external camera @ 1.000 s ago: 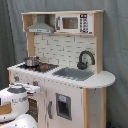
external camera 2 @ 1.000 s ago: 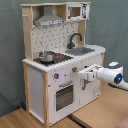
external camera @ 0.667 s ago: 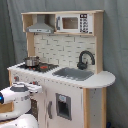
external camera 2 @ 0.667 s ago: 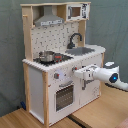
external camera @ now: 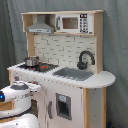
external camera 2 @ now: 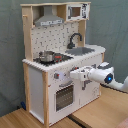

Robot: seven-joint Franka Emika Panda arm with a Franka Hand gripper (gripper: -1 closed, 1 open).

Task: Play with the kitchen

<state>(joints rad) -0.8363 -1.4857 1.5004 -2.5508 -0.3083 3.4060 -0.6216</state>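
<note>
The kitchen point(external camera: 70, 95) is a child-size toy unit of white panels and pale wood, and it shows in both exterior views. It has a black faucet point(external camera: 85, 59), a grey sink point(external camera: 74, 74), a hob with a small metal pot point(external camera: 31, 61), a dotted backsplash and a hood point(external camera: 40, 26). In the second exterior view my gripper point(external camera 2: 74, 76) is at the kitchen's point(external camera 2: 50, 85) front panel, just above the oven door point(external camera 2: 64, 96) and below the hob's edge. In the first exterior view the white arm point(external camera: 17, 95) shows at the lower left, and the gripper's fingers are visible.
A toy microwave point(external camera: 75, 23) sits in the top shelf beside the hood. A grey curtain hangs behind the kitchen. The unit stands on a wooden surface point(external camera 2: 95, 112). My arm point(external camera 2: 112, 80) reaches in from the second exterior view's right.
In the second exterior view the gripper has moved left, closer to the kitchen's front panel above the oven door. In the first exterior view the arm has barely moved.
</note>
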